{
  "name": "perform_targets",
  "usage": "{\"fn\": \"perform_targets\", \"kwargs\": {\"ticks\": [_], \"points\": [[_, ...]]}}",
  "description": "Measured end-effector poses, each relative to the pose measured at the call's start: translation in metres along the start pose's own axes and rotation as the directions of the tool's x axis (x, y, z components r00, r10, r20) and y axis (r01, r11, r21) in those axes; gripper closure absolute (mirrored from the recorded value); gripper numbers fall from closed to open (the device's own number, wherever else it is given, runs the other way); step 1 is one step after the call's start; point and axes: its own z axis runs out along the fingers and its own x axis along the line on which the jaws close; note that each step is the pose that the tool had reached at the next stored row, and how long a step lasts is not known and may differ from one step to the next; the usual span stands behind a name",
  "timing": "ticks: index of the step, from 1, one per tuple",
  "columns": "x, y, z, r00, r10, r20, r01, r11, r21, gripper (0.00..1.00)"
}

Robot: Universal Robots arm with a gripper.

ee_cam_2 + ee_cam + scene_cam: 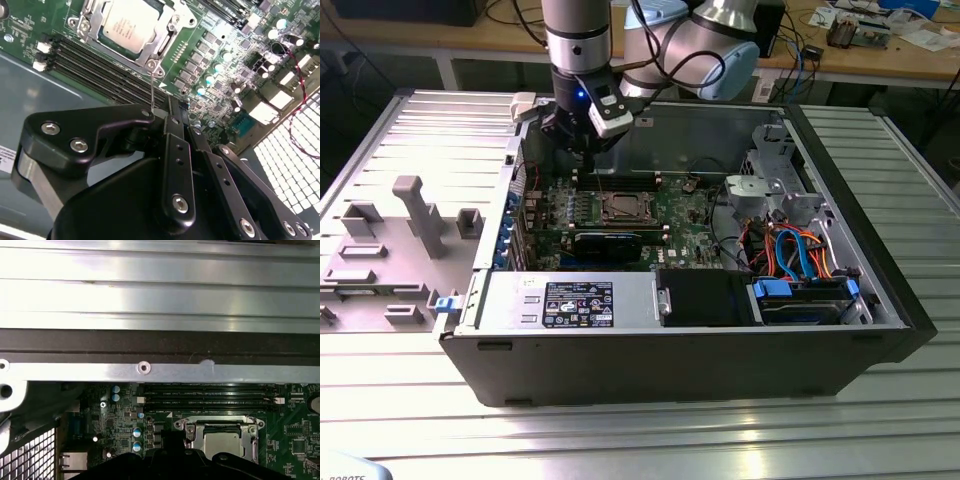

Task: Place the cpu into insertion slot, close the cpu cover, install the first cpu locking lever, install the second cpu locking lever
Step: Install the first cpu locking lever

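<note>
Your flat square cpu with its dull silver-grey metal lid [129, 24] already lies in the square insertion slot with the silvery rim [131, 29], near the middle of the green circuit board [682, 212], just beside the row of long black memory slots [102, 65] that runs along the board's edge toward the case wall. The thin silvery cpu cover frame [162, 42] appears to lie down around the chip, its window showing the lid.

A fine bright wire lever [152, 90] rises from the socket's corner screw to the black linkage gripper [167, 117], which hangs just above the memory slots. The lever's end meets the gripper's tip, but you cannot tell whether the claw is pinching it or merely beside it; the tips are hidden behind the black links.

Expect the lever to be a light, springy steel rod: stiff along its length, slippery, and resisting harder as it nears its catch. My judgement is that the far end of the rod gives the most leverage. The chip and the contacts beneath it are fragile, so keep force off the lid. The open black computer case [880, 300] rests on the ribbed metal table [620, 440], well in from its edges.
</note>
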Motion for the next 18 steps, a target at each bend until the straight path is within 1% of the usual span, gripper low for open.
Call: {"fn": "perform_targets", "kwargs": {"ticks": [2,4,6,7,8,9,11,13,14,15,16,18], "points": [[-0.0040,0.0002,0.0002,1.0000,0.000,0.0010,0.000,1.0000,0.0000,0.89],[-0.0102,0.0003,0.0004,1.0000,0.000,0.0010,0.000,1.0000,0.0000,0.89],[-0.0187,0.0010,0.0009,1.0000,0.000,0.0009,0.000,1.0000,0.0015,0.89],[-0.0258,0.0013,0.0020,1.0000,0.000,0.0009,0.000,1.0000,0.0024,0.89],[-0.0293,0.0012,0.0034,1.0000,0.000,0.0010,0.000,1.0000,0.0024,0.89],[-0.0312,0.0010,0.0050,1.0000,0.000,0.0010,0.000,1.0000,0.0024,0.89],[-0.0325,0.0009,0.0077,1.0000,0.000,0.0010,0.000,1.0000,0.0022,0.89],[-0.0344,0.0007,0.0118,1.0000,0.000,0.0009,0.000,1.0000,0.0019,0.89],[-0.0362,0.0006,0.0139,1.0000,0.002,0.0010,-0.002,1.0000,0.0010,0.89],[-0.0380,0.0005,0.0160,1.0000,0.006,0.0013,-0.006,1.0000,-0.0016,0.89],[-0.0392,0.0006,0.0172,0.9999,0.014,0.0015,-0.014,0.9999,-0.0014,0.89],[-0.0393,0.0023,0.0188,0.9999,0.016,0.0018,-0.016,0.9999,-0.0013,0.89]]}}
